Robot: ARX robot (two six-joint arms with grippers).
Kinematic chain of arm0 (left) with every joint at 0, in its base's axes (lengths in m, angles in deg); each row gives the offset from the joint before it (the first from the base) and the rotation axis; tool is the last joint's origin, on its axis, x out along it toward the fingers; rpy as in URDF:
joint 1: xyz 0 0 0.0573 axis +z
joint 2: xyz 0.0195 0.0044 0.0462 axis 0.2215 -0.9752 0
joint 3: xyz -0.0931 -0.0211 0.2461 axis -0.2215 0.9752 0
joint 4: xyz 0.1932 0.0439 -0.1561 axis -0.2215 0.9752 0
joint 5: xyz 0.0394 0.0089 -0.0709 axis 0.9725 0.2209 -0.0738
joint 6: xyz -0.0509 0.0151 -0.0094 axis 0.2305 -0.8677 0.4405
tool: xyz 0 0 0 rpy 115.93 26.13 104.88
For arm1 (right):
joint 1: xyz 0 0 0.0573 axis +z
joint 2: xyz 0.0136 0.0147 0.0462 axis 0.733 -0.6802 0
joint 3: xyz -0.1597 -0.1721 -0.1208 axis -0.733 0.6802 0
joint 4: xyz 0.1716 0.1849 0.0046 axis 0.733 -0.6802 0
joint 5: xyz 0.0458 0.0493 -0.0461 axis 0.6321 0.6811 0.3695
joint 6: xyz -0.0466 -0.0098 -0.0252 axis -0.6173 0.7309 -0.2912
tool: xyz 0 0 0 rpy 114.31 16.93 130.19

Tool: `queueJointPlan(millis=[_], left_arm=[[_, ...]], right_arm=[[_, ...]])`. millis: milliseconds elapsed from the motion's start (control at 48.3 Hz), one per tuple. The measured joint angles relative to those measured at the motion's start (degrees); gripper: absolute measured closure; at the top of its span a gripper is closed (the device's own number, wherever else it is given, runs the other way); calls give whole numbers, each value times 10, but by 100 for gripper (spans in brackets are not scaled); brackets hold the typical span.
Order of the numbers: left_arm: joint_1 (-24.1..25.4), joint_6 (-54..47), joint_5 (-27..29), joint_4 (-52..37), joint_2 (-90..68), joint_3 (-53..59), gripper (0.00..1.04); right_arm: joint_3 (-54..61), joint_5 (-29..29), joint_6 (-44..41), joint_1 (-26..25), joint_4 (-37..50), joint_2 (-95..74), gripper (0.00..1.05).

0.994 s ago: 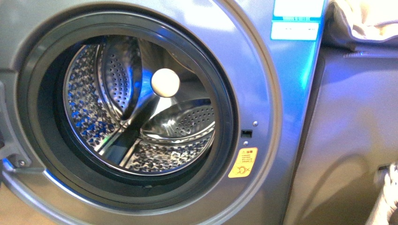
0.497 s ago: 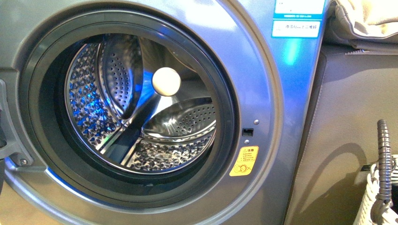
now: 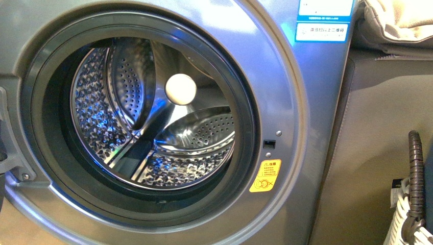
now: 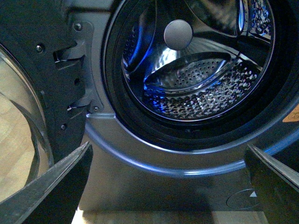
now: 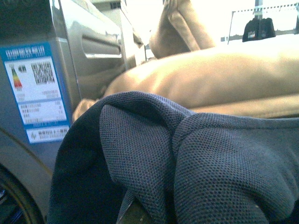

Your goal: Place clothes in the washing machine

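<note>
Clothes: a navy, fine-meshed garment, bunched in soft folds close in front of the right wrist camera, raised beside the washer at the height of its energy label and outside the drum. A beige cushion lies behind it. The right gripper is hidden under the cloth, so whether its jaws are clamped on the fabric cannot be told; the hang of the folds suggests a lifted load.

Step in hand, as judged: carrying the garment from the basket side toward the porthole. The drum is bare steel, with nothing loaded, and the door stands swung open.

Next move, as judged: travel across the washer front, then inward past the dark gasket, deep enough that no trailing fold rests on the rim.

The left gripper waits low before the porthole, its fingers wide apart and holding nothing.
</note>
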Motion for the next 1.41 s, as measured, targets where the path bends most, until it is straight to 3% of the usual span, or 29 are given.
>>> queueJointPlan(millis=[186, 331, 538, 745, 890, 1138, 1408], left_arm=[[0, 0, 0, 0, 0, 0, 6], [0, 0, 0, 0, 0, 0, 6], [0, 0, 0, 0, 0, 0, 6], [0, 0, 0, 0, 0, 0, 6], [0, 0, 0, 0, 0, 0, 6], [0, 0, 0, 0, 0, 0, 6], [0, 0, 0, 0, 0, 0, 6]], right_arm=[[-94, 3, -30, -8, -33, -18, 98], [-187, -9, -63, 18, -74, -42, 98], [-355, -76, -150, 145, -141, -90, 98], [-518, -148, -244, 340, -194, -190, 98], [-625, -159, -257, 414, -236, -282, 98], [-782, -150, -231, 449, -316, -405, 98], [-775, -117, -195, 447, -323, -408, 98]])
